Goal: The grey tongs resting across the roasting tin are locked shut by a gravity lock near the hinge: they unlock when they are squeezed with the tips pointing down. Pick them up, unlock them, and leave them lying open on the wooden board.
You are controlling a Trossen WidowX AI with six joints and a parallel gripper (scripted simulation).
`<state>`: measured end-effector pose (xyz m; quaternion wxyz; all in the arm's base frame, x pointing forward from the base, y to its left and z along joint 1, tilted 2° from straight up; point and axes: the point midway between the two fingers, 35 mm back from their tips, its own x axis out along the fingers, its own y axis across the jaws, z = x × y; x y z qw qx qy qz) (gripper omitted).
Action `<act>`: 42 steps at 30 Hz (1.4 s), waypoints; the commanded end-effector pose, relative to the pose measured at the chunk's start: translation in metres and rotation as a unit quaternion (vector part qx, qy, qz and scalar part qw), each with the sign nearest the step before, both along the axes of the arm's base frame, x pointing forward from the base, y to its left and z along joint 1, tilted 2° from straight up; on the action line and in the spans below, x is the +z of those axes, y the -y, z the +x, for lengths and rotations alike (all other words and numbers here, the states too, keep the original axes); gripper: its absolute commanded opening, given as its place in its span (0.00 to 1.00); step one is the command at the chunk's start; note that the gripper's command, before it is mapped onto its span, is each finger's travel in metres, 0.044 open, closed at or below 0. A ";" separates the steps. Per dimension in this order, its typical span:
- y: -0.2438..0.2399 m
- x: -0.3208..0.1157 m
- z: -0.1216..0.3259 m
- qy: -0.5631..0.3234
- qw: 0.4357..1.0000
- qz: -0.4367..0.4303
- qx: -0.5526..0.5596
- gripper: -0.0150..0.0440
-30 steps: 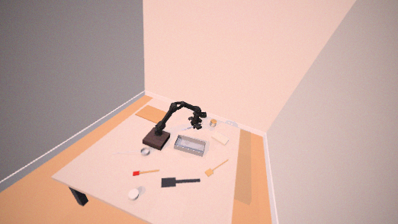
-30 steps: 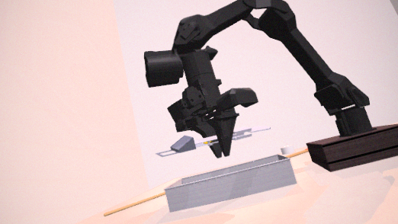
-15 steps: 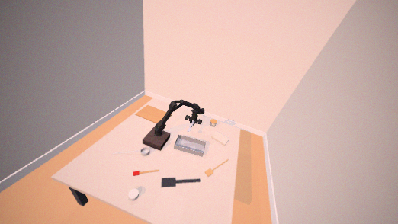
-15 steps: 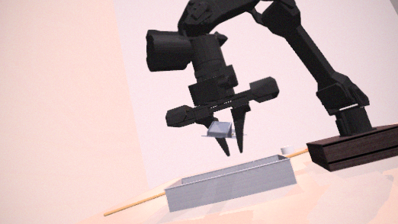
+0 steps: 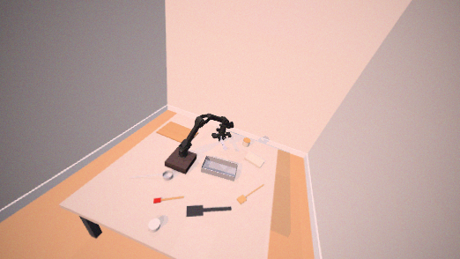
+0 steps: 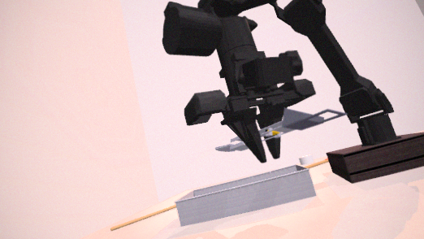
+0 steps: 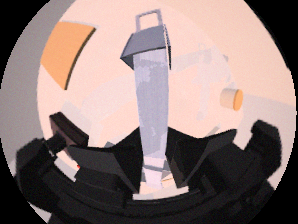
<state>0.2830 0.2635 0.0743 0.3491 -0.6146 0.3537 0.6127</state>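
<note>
My gripper (image 5: 221, 138) (image 6: 270, 158) (image 7: 154, 145) points down, shut on the grey tongs (image 6: 302, 119) (image 7: 152, 95), well above the table and behind the roasting tin (image 5: 220, 173) (image 6: 248, 199) in the top view. The tongs lie across the fingers, nearly level. In the exterior view their looped end reaches right toward the arm's base, and their other end sticks out left of the fingers. Whether the lock is released cannot be told. The tin stands on the table with nothing across it. The wooden board (image 5: 171, 131) (image 7: 65, 50) lies at the far left of the table, away from the tongs.
The arm's dark base (image 5: 180, 161) (image 6: 378, 160) stands between board and tin. An orange-topped jar (image 5: 246, 142) (image 7: 231, 99) and a cream block (image 5: 254, 159) are right of the gripper. A small bowl (image 5: 167, 175), red-headed brush (image 5: 157, 200), black turner (image 5: 195, 210) and wooden spatula (image 5: 241, 199) lie nearer the front.
</note>
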 end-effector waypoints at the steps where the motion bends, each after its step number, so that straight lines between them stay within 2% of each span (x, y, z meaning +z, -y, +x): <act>1: -0.010 0.002 -0.007 0.000 0.997 0.005 0.074 0.00; 15: -0.043 0.003 -0.039 -0.002 0.931 0.006 0.366 0.00; 30: -0.074 0.004 -0.078 -0.003 0.767 0.008 0.641 0.00; 33: -0.076 0.004 -0.082 -0.003 0.746 0.009 0.666 0.00; 42: -0.088 0.005 -0.102 -0.003 0.766 0.009 0.643 0.00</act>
